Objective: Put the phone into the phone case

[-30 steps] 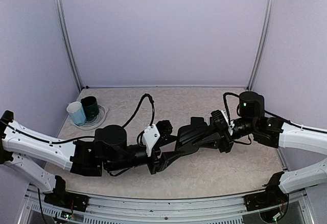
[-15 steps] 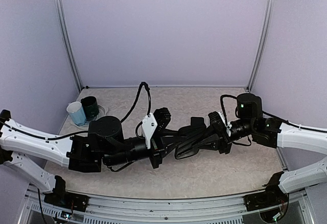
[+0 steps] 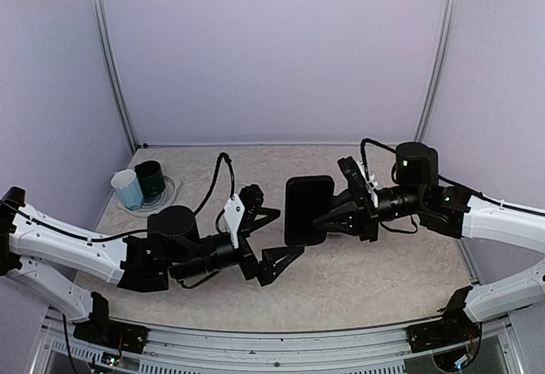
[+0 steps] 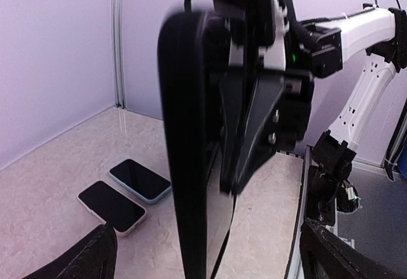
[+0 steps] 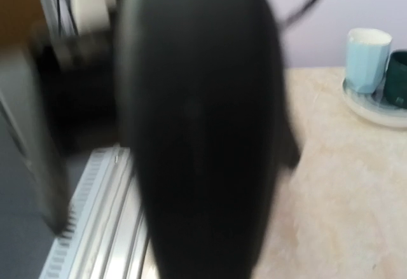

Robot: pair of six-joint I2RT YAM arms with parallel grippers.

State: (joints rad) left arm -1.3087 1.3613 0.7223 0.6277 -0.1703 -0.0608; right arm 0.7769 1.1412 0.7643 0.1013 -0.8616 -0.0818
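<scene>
My right gripper (image 3: 339, 213) is shut on a black phone case (image 3: 307, 210) and holds it upright above the table's middle. Whether a phone sits in it I cannot tell. The left wrist view shows this case edge-on (image 4: 189, 164) with the right gripper's fingers (image 4: 249, 133) clamped on it. It fills the right wrist view as a dark blur (image 5: 197, 133). My left gripper (image 3: 271, 239) stands wide open just left of the case, its fingertips (image 4: 95, 253) apart from it. Two phones lie flat on the table, one in a light blue case (image 4: 140, 180), one in a pale case (image 4: 113, 207).
A light blue cup (image 3: 128, 189) and a dark green cup (image 3: 151, 180) stand on a clear plate (image 3: 168, 195) at the back left. The same cups show at the right of the right wrist view (image 5: 369, 60). The metal rail (image 3: 272, 340) runs along the near edge.
The left gripper has let go of the black case and opened wide. The right gripper has swung the case up from tilted flat to upright.
</scene>
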